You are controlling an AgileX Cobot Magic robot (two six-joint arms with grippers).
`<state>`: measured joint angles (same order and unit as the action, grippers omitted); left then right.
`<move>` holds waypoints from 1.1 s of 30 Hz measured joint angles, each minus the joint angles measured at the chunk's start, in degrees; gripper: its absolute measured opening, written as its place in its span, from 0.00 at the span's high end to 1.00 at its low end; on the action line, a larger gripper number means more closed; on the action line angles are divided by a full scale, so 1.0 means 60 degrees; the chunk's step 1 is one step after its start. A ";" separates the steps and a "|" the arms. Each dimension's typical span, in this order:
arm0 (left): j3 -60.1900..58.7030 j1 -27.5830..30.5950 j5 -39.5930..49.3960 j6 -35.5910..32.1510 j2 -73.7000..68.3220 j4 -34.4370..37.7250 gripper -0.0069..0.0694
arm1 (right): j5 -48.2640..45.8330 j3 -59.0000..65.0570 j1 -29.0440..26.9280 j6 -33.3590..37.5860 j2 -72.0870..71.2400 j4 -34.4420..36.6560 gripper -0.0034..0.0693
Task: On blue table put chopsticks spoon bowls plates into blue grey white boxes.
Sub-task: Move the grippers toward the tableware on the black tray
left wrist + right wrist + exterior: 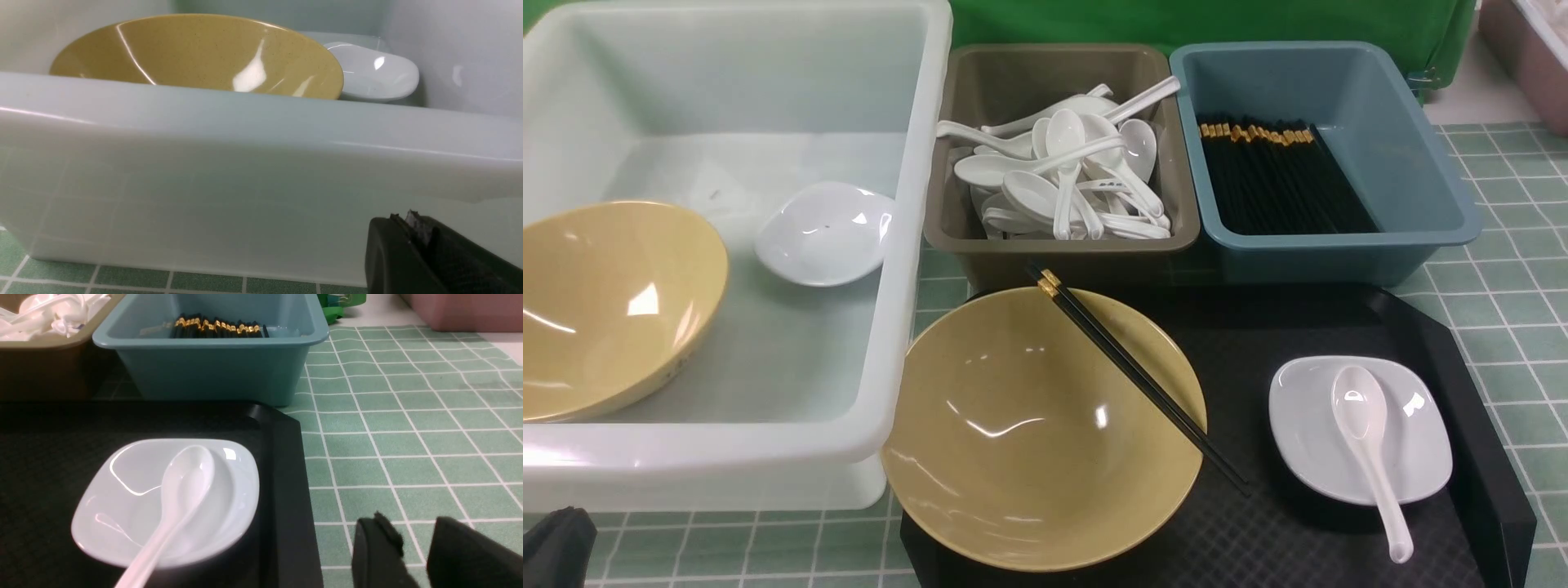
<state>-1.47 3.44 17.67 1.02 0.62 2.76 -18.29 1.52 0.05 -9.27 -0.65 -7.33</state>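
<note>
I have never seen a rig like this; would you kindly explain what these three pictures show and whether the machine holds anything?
This is a robot with two arms, each ending in a gripper. The front view looks forward from between the arms; the other two come from a camera on each wrist. On the tiled table stand a white tub holding a yellow bowl and a white dish, a grey-brown bin of spoons, and a blue bin of chopsticks. In front lies a black tray with a second bowl, a loose pair of chopsticks across it, and a second dish with a single spoon in it. The left gripper is shut, by the tub's outer wall; the right gripper hangs open over the tiles beside the tray. Neither holds anything.
</note>
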 joint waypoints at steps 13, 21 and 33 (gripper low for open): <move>0.0000 0.0000 0.0000 0.0013 0.0000 0.0000 0.91 | 0.0000 0.0000 0.0000 0.0000 0.0000 0.0000 0.63; 0.0000 0.0000 0.0000 0.0012 0.0000 0.0000 0.91 | 0.0000 0.0000 0.0000 0.0000 0.0000 0.0000 0.63; 0.0000 0.0000 -0.0710 0.1105 0.0000 0.1588 0.91 | 0.0000 0.0000 0.0000 -0.1000 0.0000 0.0272 0.63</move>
<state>-1.47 3.44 13.41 7.65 0.62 12.29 -18.29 1.52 0.05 -15.27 -0.65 -5.70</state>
